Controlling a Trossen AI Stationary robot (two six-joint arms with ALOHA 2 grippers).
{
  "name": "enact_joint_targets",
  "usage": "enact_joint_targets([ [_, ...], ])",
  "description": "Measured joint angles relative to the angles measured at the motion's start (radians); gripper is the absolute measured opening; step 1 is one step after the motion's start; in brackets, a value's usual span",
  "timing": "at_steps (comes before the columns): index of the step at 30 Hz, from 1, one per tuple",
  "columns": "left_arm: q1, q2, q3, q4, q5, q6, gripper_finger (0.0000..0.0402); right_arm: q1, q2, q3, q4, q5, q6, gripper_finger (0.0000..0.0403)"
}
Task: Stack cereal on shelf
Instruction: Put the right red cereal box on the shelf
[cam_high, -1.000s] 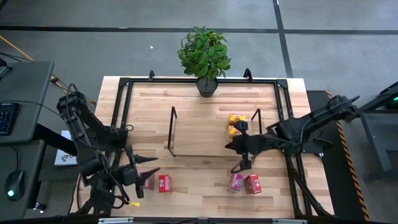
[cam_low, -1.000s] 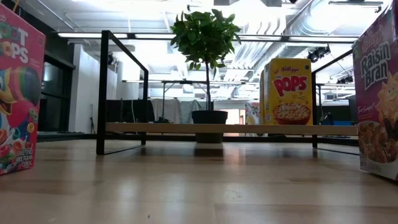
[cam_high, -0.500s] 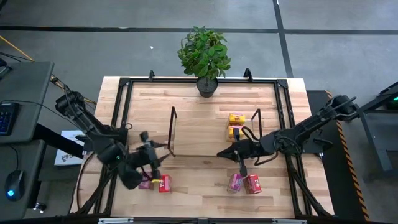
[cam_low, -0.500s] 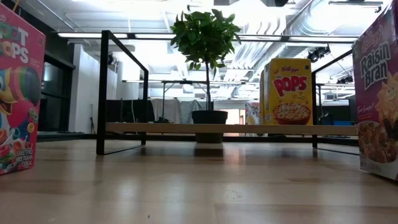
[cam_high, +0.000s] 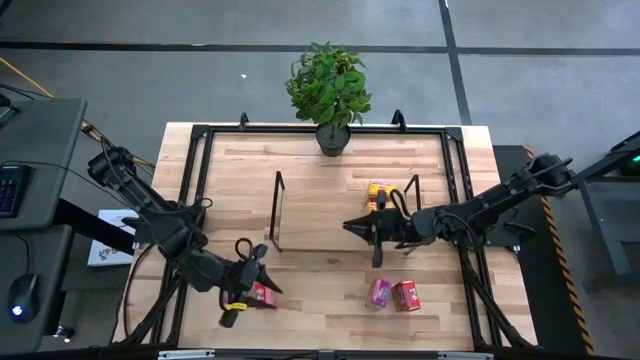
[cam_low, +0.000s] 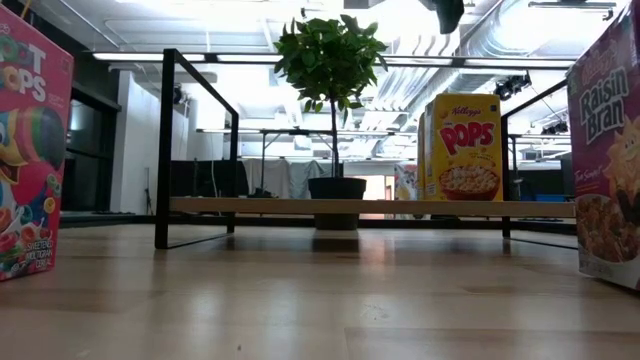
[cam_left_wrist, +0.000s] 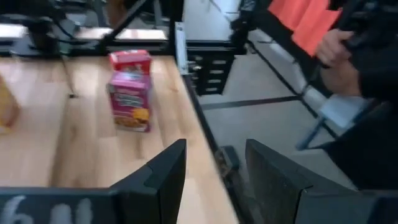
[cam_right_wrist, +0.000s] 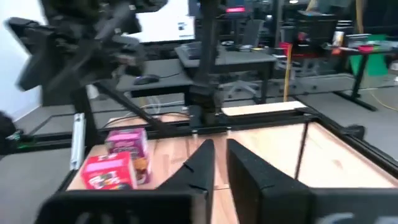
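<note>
Robotics lab — exposed ceiling ducts (cam_low: 470, 45), desks with monitors (cam_right_wrist: 165, 25), concrete floor (cam_high: 150, 80)
</note>
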Motion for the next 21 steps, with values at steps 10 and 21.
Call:
enact_joint_targets([
  [10,-0.009,0.005,0.000,-0.066,-0.003,-0.025,0.0187,-0.001,0.000,0.000,0.009,-0.024,0.098,0.0181],
  [21,-0.011,0.005,0.000,-0.098,-0.209,-0.031,0.0191,0.243,0.052,0.454,-0.978,0.111,0.573,0.0239],
])
